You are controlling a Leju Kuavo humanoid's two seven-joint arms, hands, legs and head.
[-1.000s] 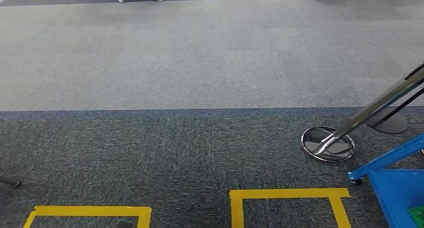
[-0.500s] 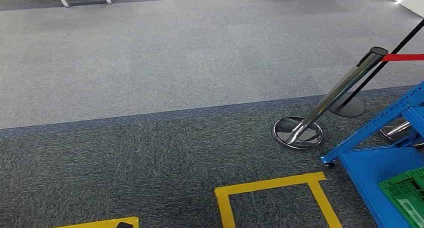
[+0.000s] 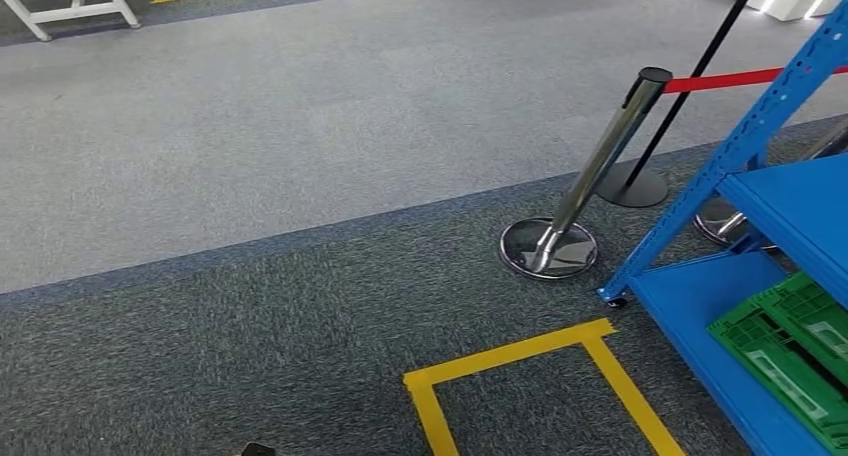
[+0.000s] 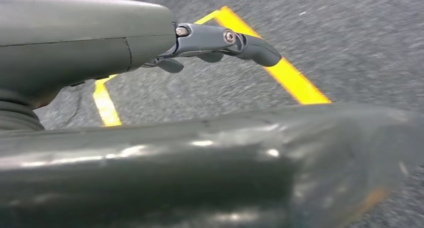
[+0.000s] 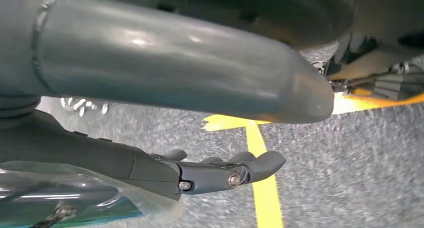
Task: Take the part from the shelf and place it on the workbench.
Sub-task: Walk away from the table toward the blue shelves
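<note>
I see the blue shelf (image 3: 790, 226) on my right. My left hand (image 4: 220, 40) and right hand (image 5: 225, 170) hold nothing, fingers apart. No part is picked yet.

The blue shelf (image 3: 775, 201) runs off the head view's right edge, so its full shape cannot be told, and the green crates (image 3: 790, 351) on its lower level are cut by the same edge. The red belt (image 3: 720, 79) passes behind the shelf's upright. In the right wrist view, a clear wrapped object (image 5: 65, 198) beneath the right hand (image 5: 200, 173) is blurred and cropped; what it is cannot be told.
</note>
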